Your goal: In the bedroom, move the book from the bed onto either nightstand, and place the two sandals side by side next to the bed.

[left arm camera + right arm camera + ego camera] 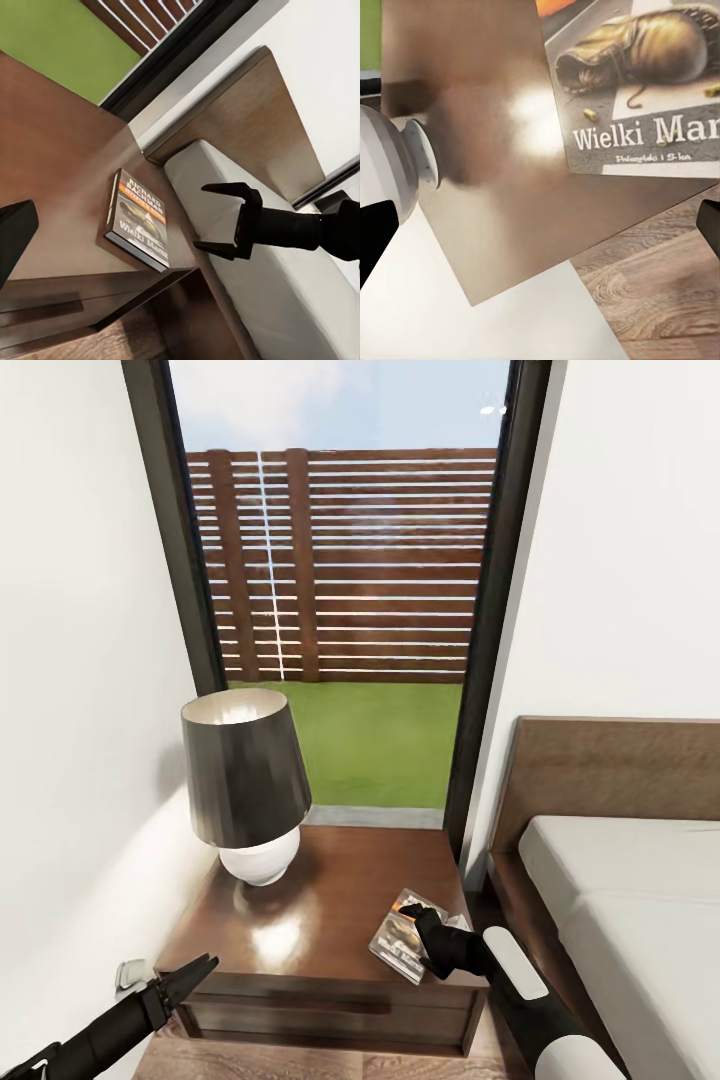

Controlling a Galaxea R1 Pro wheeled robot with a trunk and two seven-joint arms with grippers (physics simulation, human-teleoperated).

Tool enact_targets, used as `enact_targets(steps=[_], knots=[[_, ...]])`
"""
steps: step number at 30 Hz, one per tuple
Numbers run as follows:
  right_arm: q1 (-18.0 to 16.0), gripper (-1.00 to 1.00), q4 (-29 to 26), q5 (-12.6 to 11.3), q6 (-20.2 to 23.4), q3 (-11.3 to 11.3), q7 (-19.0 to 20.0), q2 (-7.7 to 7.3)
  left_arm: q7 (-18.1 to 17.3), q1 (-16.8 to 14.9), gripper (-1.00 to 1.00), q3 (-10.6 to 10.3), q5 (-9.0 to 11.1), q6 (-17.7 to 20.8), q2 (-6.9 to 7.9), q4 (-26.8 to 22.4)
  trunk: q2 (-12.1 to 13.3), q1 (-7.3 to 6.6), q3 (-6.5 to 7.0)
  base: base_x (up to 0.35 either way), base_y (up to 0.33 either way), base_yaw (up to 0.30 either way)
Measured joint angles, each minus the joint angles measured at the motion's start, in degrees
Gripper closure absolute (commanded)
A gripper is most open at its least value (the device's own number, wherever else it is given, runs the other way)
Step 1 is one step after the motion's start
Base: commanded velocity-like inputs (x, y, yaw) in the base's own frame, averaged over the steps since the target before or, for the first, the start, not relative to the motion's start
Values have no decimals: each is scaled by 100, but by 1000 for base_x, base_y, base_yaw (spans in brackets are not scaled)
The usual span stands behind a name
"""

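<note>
While the left gripper (200,968) is held low at the nightstand's (330,880) near left corner with its fingers wide open and holding nothing, the right gripper (215,217) is seen spread wide and empty just beside the book (405,937). The book is laid flat on the nightstand's near right corner, apart from the fingers, and a lamp (248,790) is stood farther back on the left. Beyond, the bed (640,900) is placed to the right, and a window (350,560) is set behind with a fence (380,560) and lawn (370,740) outside.

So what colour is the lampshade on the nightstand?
The lampshade is dark grey-black outside, pale inside its rim; the head view shows it best.
</note>
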Motion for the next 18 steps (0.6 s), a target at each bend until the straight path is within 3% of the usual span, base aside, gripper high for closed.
enact_targets(steps=[14, 18], knots=[[0, -100, 0, 0, 0, 0, 6, 0, 3, 0, -100, 6, -1, -1, 3, 18, 0, 0, 0, 0, 0, 0], [0, -100, 0, -1, 0, 0, 8, 0, 6, 0, -100, 12, -5, 4, 10, 43, 159, -87, 71, 0, 0, 0]])
